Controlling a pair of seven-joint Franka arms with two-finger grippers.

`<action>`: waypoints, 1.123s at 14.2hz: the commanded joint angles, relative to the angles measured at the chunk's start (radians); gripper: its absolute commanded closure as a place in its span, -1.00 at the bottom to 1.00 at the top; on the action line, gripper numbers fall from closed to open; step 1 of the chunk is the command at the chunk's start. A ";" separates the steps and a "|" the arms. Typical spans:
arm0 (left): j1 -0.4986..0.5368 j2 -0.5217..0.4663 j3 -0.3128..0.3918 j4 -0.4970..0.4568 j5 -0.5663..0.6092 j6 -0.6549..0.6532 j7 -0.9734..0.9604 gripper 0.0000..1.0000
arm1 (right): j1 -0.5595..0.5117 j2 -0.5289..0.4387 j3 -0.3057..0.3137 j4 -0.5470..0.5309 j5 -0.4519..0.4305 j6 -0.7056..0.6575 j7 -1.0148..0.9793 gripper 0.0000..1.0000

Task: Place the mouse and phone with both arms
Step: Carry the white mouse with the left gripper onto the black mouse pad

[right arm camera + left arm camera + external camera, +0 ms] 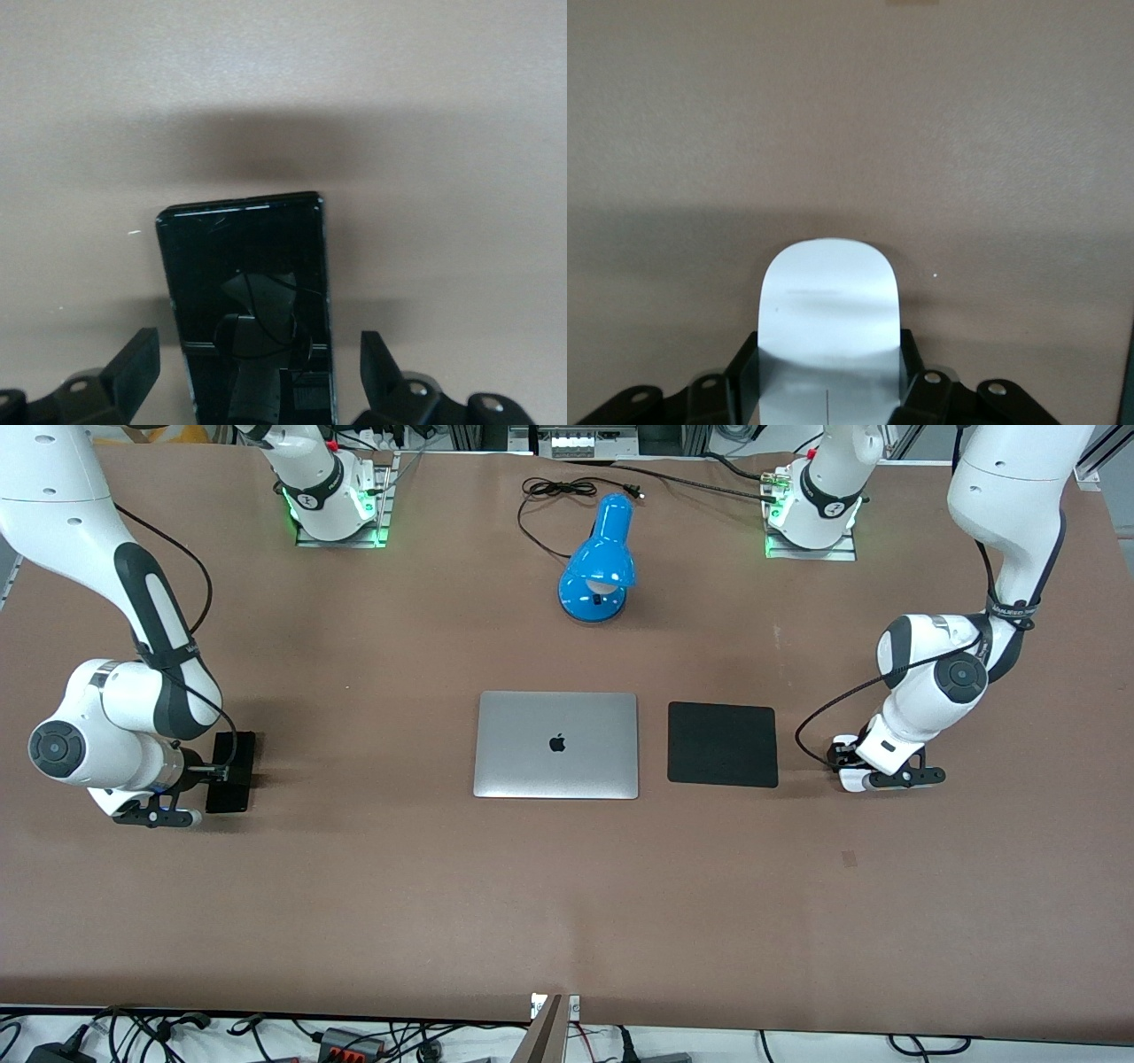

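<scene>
The white mouse (828,301) lies on the brown table at the left arm's end, beside the black pad. My left gripper (828,363) is shut on the mouse, each black finger (740,376) pressed against a side. In the front view the left gripper (852,766) is down at the table and its hand covers the mouse. At the right arm's end the black phone (234,772) lies flat. My right gripper (217,772) is low over it. The right wrist view shows the phone (248,283) between the fingers of the open right gripper (259,354), with a gap on each side.
A shut silver laptop (556,744) lies mid-table with a black square pad (722,744) beside it toward the left arm's end. A blue desk lamp (598,567) and its black cable (549,491) sit near the arms' bases.
</scene>
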 commanded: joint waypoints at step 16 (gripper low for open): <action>-0.121 0.059 -0.220 0.144 0.091 -0.198 -0.244 0.61 | -0.004 0.033 0.001 -0.003 0.010 -0.004 -0.013 -1.00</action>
